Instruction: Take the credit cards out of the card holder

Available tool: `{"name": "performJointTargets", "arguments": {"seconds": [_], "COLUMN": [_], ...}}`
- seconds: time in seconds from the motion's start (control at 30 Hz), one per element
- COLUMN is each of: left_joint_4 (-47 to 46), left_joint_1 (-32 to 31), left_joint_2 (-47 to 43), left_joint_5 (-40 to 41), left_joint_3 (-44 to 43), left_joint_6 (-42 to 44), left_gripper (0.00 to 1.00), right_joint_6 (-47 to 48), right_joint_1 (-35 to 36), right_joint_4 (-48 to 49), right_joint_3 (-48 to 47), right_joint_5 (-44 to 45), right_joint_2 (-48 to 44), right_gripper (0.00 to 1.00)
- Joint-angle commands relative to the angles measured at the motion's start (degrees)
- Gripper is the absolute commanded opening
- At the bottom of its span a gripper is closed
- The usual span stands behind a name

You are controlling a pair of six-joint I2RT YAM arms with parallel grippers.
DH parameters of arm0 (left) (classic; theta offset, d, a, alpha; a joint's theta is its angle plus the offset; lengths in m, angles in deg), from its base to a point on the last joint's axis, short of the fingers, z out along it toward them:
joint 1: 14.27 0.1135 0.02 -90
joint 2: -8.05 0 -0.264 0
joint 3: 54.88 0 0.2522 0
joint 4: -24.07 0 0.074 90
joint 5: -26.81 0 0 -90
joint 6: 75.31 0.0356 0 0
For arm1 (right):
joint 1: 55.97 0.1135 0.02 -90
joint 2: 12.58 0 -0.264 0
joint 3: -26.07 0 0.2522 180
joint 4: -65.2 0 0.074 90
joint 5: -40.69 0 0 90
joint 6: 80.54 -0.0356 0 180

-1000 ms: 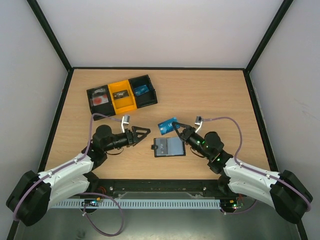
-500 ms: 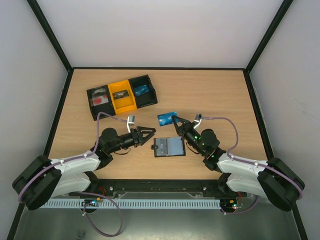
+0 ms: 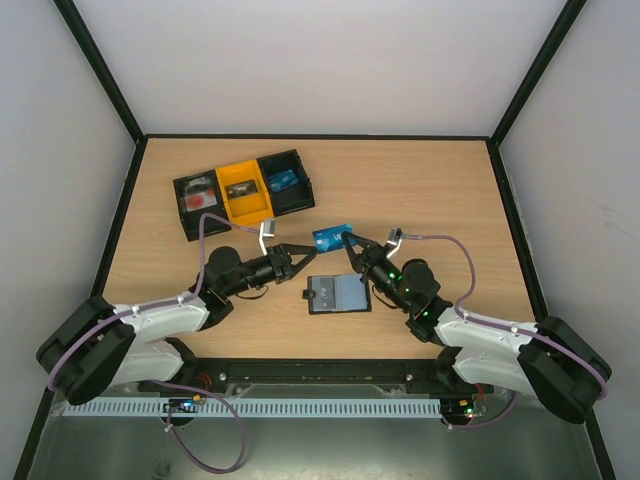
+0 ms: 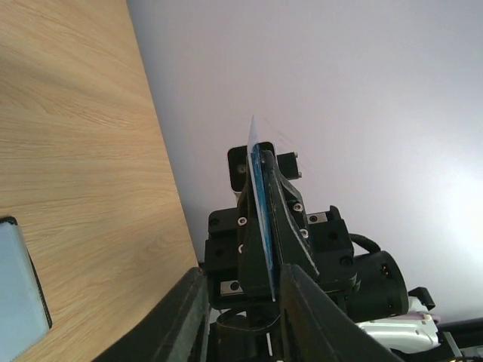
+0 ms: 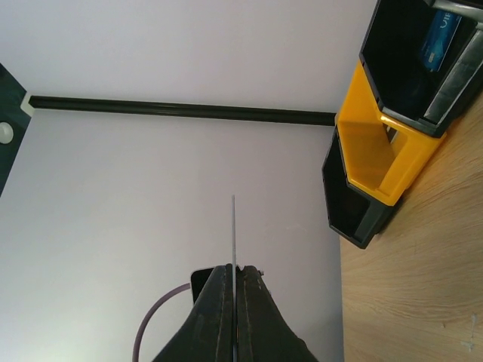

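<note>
The card holder [image 3: 337, 293] lies open on the table, its grey-blue panels up; a corner of it [image 4: 19, 283] shows in the left wrist view. My right gripper [image 3: 349, 240] is shut on a blue credit card [image 3: 332, 236] and holds it above the table, behind the holder. The right wrist view shows the card edge-on [image 5: 233, 226], sticking out of the right gripper [image 5: 234, 268]. My left gripper [image 3: 308, 252] faces the card's free end. Its jaws stand apart, and the card [image 4: 260, 204] reaches in between its tips [image 4: 241, 275] with a gap on each side.
A black-and-yellow three-compartment tray [image 3: 243, 190] stands at the back left, also in the right wrist view [image 5: 377, 151]. A blue card [image 3: 283, 180] lies in its right compartment. Black-framed walls close in the table.
My left gripper has swung right up to the held card, and its jaws have narrowed around the card's end. The right gripper lifted the card a little up and left.
</note>
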Motion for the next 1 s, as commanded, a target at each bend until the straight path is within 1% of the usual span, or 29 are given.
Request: {"name": "performJointTargets", "arguments": {"seconds": [0.0, 0.1, 0.33, 0.37, 0.47, 0.63, 0.67, 0.73, 0.8, 0.87, 0.97], "left_joint_4": [-4.93, -4.84, -6.12, -6.12, -6.65, -5.99, -5.58, -4.75, -3.54, -1.33, 5.47], "left_joint_1": [-0.36, -0.4, -0.58, -0.65, -0.67, -0.74, -0.72, -0.67, -0.6, -0.31, 1.19], "left_joint_2": [1.09, 1.75, 2.85, 2.96, 3.26, 2.72, 2.49, 2.18, 1.73, 0.89, -1.53], "left_joint_5": [-1.16, -1.8, -3.32, -3.5, -4.26, -3.87, -3.7, -3.44, -3.42, -3.22, -3.22], "left_joint_3": [-1.26, -1.86, -2.43, -2.58, -2.83, -2.4, -2.23, -2.08, -1.92, -1.7, -1.77], "left_joint_6": [0.87, 1.03, 0.53, 0.77, 0.79, 1.26, 1.49, 1.98, 2.6, 3.68, 5.64], "left_gripper": [0.28, 0.24, 0.2, 0.17, 0.03, 0.03, 0.03, 0.03, 0.03, 0.03, 0.03], "right_joint_6": [-1.17, -1.79, -2.07, -2.1, -2.12, -1.89, -1.87, -1.85, -1.18, 0.38, 4.43], "right_joint_1": [0.45, 0.41, 0.44, 0.41, 0.41, 0.46, 0.46, 0.41, 0.41, 0.42, 0.41], "right_joint_4": [0.63, 1.38, 1.41, 1.41, 1.5, 1.14, 1.13, 0.79, -0.76, -4.48, -10.32], "right_joint_3": [-0.65, 0.15, 0.02, 0.08, 0.26, 0.98, 1.2, 1.63, 1.62, 1.4, 1.21], "right_joint_5": [0.05, 0.47, -0.13, -0.17, -0.05, 0.38, 0.39, 0.63, 0.9, 1.01, 1.01], "right_joint_2": [-0.68, -0.66, 0.21, 0.37, 0.49, 0.06, -0.01, -0.39, -1.34, -3.05, -6.78], "right_gripper": [0.02, 0.02, 0.02, 0.02, 0.02, 0.02, 0.04, 0.09, 0.18, 0.32, 0.51]}}
